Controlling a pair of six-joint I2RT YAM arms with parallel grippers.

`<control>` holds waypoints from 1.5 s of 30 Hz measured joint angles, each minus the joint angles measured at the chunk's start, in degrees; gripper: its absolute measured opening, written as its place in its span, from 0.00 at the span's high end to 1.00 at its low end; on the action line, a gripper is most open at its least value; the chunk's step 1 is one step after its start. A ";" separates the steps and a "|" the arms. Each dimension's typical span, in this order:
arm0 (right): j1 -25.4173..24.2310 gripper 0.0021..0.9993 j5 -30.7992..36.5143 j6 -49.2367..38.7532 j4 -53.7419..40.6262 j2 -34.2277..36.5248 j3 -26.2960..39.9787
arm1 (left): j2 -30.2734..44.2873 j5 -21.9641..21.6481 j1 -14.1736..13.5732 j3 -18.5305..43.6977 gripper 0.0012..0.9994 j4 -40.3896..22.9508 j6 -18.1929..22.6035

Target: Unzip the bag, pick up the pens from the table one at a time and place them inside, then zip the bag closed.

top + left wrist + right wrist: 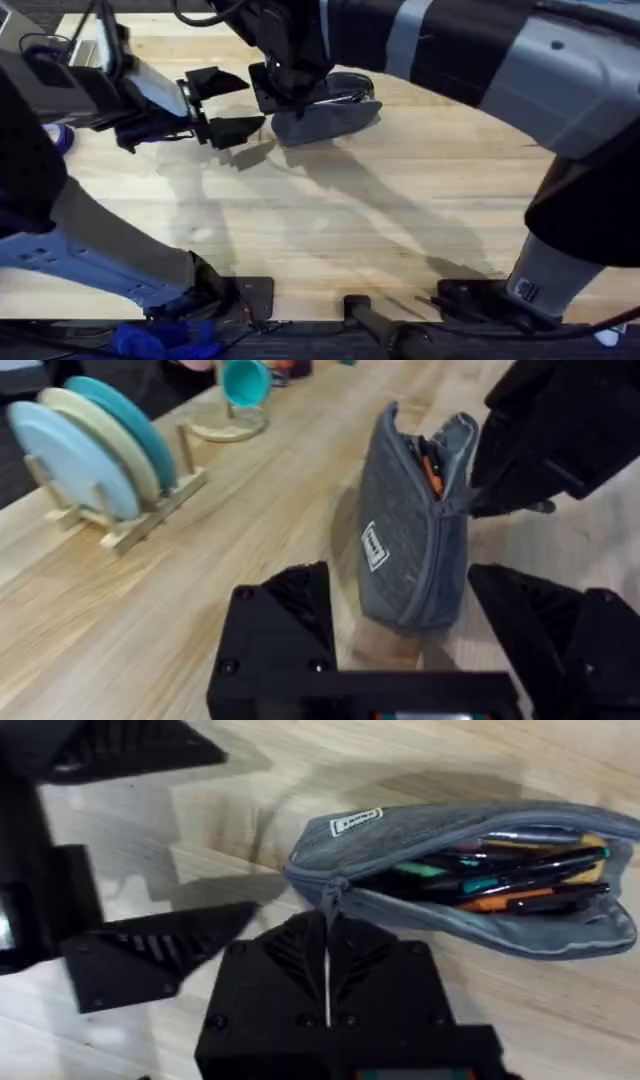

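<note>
The blue-grey bag (330, 118) lies on the table (400, 220) at the far middle. Its zipper is open along most of its length, and the pens (500, 880) lie inside the bag (420, 825). My right gripper (327, 935) is shut on the zipper pull (335, 898) at the bag's closed end. From the left wrist, the right gripper (480, 500) pinches the pull beside the bag (410, 550). My left gripper (225, 105) hangs open just left of the bag, its fingers just short of the bag's end, not touching it.
A wooden rack with upright plates (90, 460) and a teal cup (245, 382) on a mug holder stand beyond the bag on the left. The near half of the table is bare wood. Both arm bases sit at the table's near edge.
</note>
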 joint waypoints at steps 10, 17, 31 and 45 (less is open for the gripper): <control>0.00 0.97 0.00 0.00 0.05 0.00 0.02 | 2.30 -1.29 -6.03 0.00 0.19 2.17 -1.40; 0.00 0.97 0.00 0.00 0.05 0.00 0.02 | 2.29 -3.87 -8.99 0.00 0.21 3.77 -3.38; 0.00 0.97 0.00 0.00 0.06 0.00 0.02 | 2.30 -4.67 -9.62 0.00 0.90 4.37 -4.52; 0.00 0.97 0.00 -0.02 0.08 0.00 0.02 | 2.28 -4.78 -9.60 0.00 0.96 4.53 -4.58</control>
